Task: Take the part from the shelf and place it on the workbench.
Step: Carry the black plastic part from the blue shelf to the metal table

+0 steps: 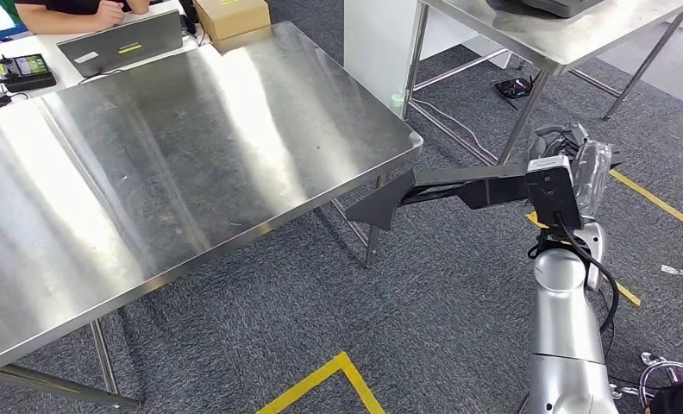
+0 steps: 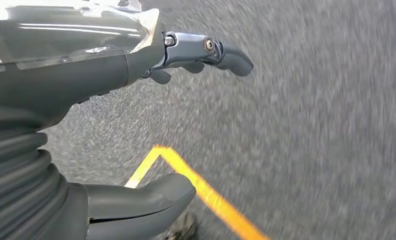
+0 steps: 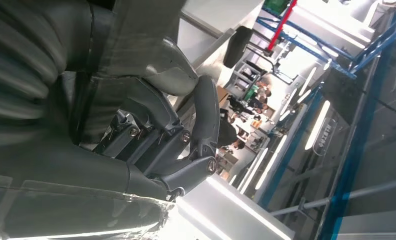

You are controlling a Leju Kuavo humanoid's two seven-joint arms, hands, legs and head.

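part [image 1: 446,190] is carried beside the worktop [image 1: 191,164] corner, right hand [image 1: 571,172] fingers [image 3: 206,120] clamped on it. left hand [image 2: 136,65] fingers apart, empty. part to be lifted over the edge before release.

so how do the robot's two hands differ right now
The right hand grips a long black part beside the steel table; the left hand holds nothing. In the right wrist view the right hand's fingers curl tightly around the part; the left hand's fingers and thumb are spread apart above the grey carpet. Both are grey, with darker fingers.
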